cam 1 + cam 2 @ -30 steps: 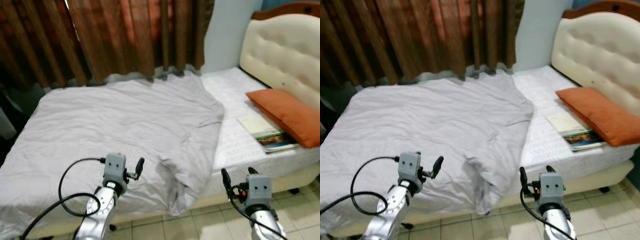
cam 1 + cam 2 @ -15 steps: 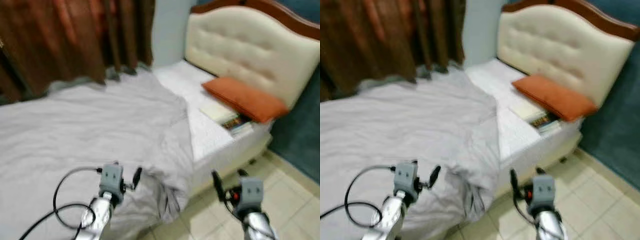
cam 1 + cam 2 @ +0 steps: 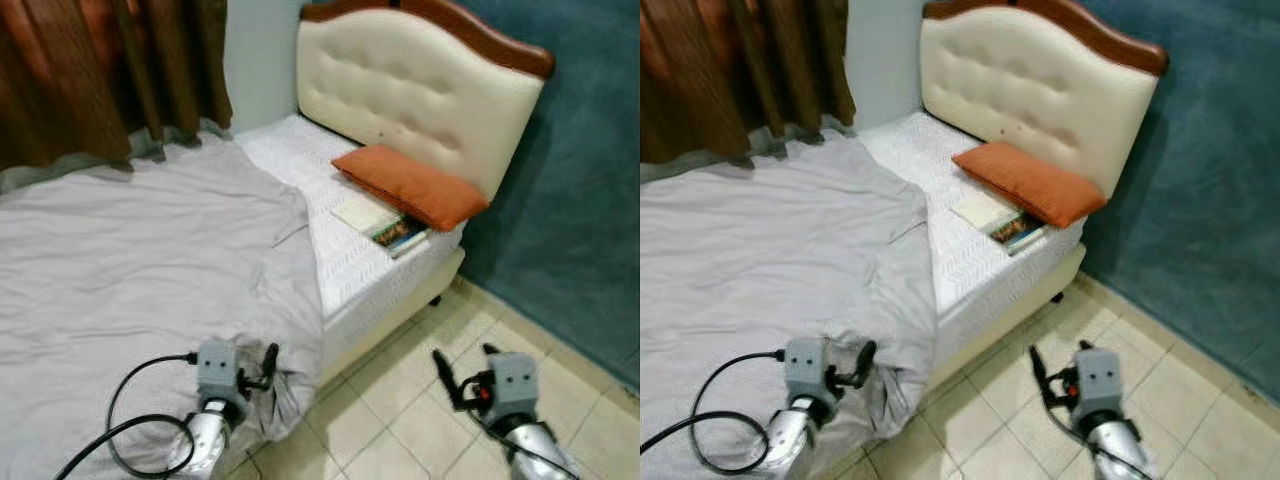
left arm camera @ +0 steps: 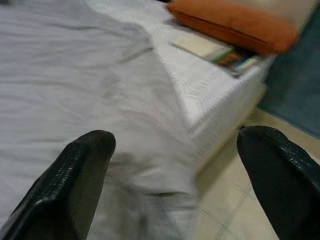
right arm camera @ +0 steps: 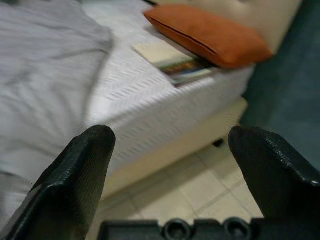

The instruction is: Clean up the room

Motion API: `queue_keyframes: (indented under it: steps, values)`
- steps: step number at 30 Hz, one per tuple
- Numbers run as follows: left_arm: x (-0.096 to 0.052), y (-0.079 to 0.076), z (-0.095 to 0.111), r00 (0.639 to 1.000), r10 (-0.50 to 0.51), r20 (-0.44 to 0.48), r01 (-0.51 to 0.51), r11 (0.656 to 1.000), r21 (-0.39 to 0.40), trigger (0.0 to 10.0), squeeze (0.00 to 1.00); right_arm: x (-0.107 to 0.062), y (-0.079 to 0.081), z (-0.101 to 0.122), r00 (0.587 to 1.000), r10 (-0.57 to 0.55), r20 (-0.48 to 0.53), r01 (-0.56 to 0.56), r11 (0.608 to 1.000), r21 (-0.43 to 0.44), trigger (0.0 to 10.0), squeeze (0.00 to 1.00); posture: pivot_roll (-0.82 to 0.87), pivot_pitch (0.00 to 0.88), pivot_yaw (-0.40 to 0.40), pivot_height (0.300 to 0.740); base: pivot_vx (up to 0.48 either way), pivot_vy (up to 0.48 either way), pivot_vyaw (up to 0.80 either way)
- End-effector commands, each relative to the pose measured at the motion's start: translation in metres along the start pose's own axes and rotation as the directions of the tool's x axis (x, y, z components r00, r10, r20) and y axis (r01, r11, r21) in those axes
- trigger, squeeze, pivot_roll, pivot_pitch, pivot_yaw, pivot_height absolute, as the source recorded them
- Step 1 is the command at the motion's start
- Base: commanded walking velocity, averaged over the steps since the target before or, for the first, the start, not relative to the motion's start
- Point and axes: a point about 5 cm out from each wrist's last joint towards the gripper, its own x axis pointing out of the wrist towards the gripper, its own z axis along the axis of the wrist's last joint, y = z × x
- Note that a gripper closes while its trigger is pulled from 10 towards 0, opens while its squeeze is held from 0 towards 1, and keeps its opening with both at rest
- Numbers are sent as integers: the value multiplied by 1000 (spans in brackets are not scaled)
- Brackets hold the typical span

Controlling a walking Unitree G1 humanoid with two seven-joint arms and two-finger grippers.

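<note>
While the left gripper [image 4: 170, 150] hangs wide open and empty over the gray blanket [image 3: 130, 260] at 7 o'clock, the books [image 3: 385, 225] touch the orange pillow [image 3: 410, 185] at 1 o'clock, and the right gripper [image 5: 167, 145] gapes empty over the floor [image 3: 400, 410] at 5 o'clock

- My left wrist view is motion-blurred: the grey blanket [image 4: 90, 100] smears where it hangs off the bed corner.
- Books [image 3: 385, 222] lie partly tucked under the orange pillow [image 3: 410, 186]; I can't read the covers.
- Curtain [image 3: 100, 70] is cut off at the top and left edges.
- Right arm [image 3: 535, 445] runs off the bottom edge.
</note>
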Motion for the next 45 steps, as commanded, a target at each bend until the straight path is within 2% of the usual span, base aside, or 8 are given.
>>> queue_keyframes:
  steps: [1,10,13,18,29,36,41,45]
  values:
    - [-1,7,0,1000,26,0,-26,1000,10,10000,0,5,4,5,1000,22,19,-22,1000,12,10000,0,-107,73,-50,740,311,-360,0]
    - [1,31,2,994,108,-19,-108,994,25,10000,0,13,17,4,998,66,5,-66,998,11,10000,0,-81,68,-45,740,379,-5,-267]
    - [4,38,8,992,130,-6,-128,987,102,10000,0,15,20,3,997,80,0,-80,997,14,10000,0,-79,68,-36,740,214,237,-533]
    - [4,25,26,994,50,101,-53,998,28,10000,0,15,19,2,998,61,7,-61,997,42,10000,0,-80,71,-33,740,78,0,0]
    - [-1,9,33,994,17,109,-30,993,114,10000,0,17,20,3,999,33,29,-36,992,123,10000,0,-61,68,-19,740,449,0,0]
    - [-1,21,28,993,99,61,-103,993,58,10000,0,19,27,2,997,70,20,-72,990,125,10000,0,-54,80,-21,740,254,325,0]
    - [3,22,28,995,92,43,-97,985,140,10000,0,17,27,1,997,83,6,-83,989,120,10000,0,-56,93,-23,740,102,438,491]
    - [29,27,14,986,111,-122,-78,967,243,10000,0,4,25,-4,997,78,-23,-75,990,121,10000,0,-85,182,-43,740,0,0,116]
